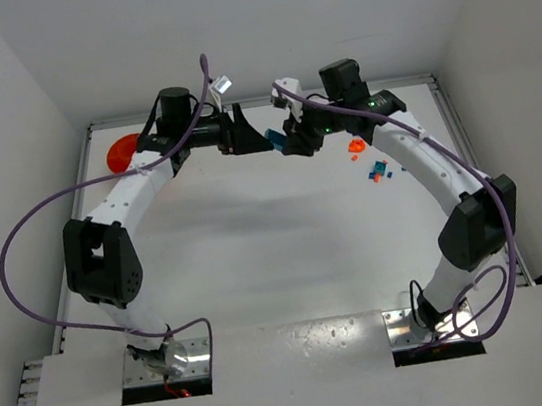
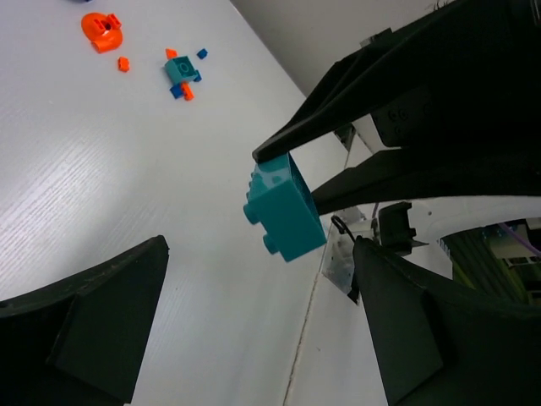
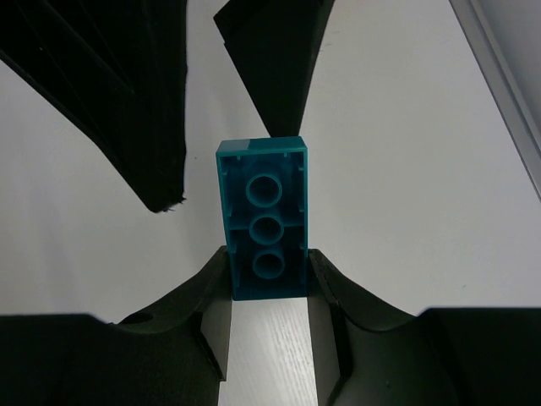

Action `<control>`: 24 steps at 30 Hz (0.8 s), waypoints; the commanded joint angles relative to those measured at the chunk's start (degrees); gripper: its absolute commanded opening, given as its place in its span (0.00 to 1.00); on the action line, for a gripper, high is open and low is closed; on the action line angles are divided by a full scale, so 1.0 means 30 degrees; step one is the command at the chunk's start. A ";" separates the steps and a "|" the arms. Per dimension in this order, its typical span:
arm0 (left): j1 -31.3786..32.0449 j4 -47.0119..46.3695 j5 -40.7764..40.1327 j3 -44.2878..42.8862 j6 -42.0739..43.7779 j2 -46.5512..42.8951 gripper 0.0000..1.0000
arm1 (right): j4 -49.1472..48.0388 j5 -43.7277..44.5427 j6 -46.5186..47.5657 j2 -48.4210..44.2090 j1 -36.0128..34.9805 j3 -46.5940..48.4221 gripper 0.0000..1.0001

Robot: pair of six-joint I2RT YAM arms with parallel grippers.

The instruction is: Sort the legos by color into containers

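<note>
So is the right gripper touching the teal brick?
Touching. The right wrist view shows both fingers of the right gripper pressed against the sides of the teal brick.

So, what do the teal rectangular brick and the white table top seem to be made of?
The teal rectangular brick looks like moulded plastic, smooth and slightly glossy: crisp round tubes underneath, even colour. The white table top seems laminate or painted board, matt, with faint grain-like lines.

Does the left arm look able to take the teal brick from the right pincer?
Probably yes: the left pincer stands open facing the teal brick, whose free end sticks out of the right pincer; nothing between.
</note>
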State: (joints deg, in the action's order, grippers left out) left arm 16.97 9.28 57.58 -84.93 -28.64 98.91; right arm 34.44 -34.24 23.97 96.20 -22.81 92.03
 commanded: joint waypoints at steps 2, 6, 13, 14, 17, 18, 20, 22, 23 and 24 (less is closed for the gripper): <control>0.0026 -0.0982 -0.0063 -0.0080 -0.0618 0.0134 0.95 | -0.0404 0.0866 0.0156 0.0364 -0.0718 0.0671 0.13; 0.0026 -0.0983 0.0113 -0.0080 -0.0794 0.0310 0.91 | -0.0229 0.1538 0.0566 0.0540 -0.1302 0.0874 0.13; 0.0026 -0.1159 0.0287 -0.0080 -0.1202 0.0486 0.53 | -0.0229 0.2331 0.0566 0.0540 -0.1829 0.1052 0.13; 0.0026 -0.1159 0.0288 -0.0080 -0.1204 0.0660 0.49 | -0.0229 0.2621 0.0566 0.0540 -0.1831 0.1052 0.13; 0.0026 -0.1333 0.0464 0.0269 -0.1407 0.0662 0.40 | -0.0434 0.3386 0.0566 0.0540 -0.1831 0.1052 0.13; 0.0026 -0.1335 0.0638 0.0271 -0.1409 0.0662 0.39 | -0.0434 0.3792 0.0566 0.0540 -0.1831 0.1052 0.13; 0.0026 -0.1538 0.0640 0.0447 -0.1409 0.0662 0.35 | -0.0434 0.3970 0.0800 0.0540 -0.1831 0.1052 0.13; 0.0026 -0.1540 0.0816 0.0447 -0.1409 0.0662 0.30 | -0.0434 0.3972 0.0800 0.0540 -0.1831 0.1226 0.29; 0.0026 -0.1540 0.0816 0.0447 -0.1409 0.0662 0.24 | -0.0434 0.3972 0.0800 0.0540 -0.1831 0.1228 0.42; 0.0026 -0.1540 0.0816 0.0447 -0.1148 0.0662 0.21 | -0.0434 0.3972 0.0626 0.0540 -0.1831 0.1228 0.74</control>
State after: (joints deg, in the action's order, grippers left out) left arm 16.95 6.17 57.87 -84.01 -32.45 100.95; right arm 35.16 -23.66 25.69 98.24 -28.38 92.77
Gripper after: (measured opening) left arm 0.394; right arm 0.590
